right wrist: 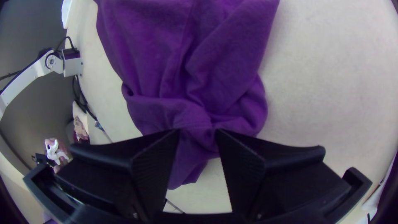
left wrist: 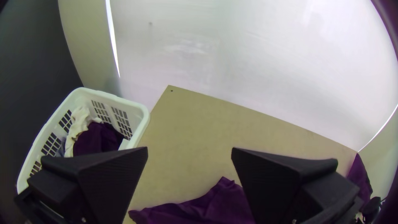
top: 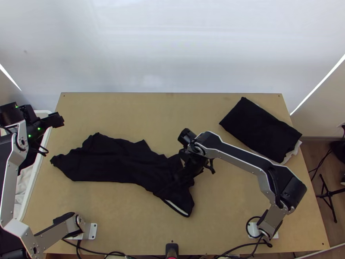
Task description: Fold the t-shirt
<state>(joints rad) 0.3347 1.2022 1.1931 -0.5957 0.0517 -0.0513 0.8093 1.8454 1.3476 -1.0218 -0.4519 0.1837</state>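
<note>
The black t-shirt (top: 116, 162) lies bunched and wrinkled (white strip (top: 177, 208) at one end) on the table (top: 233, 220).

Top view: and we look across it now, no text, brand, number or sign that can be read (not one legible character).
Left wrist view: over to this one, and again nothing readable.
Right wrist view: same call here, no legible print.
</note>
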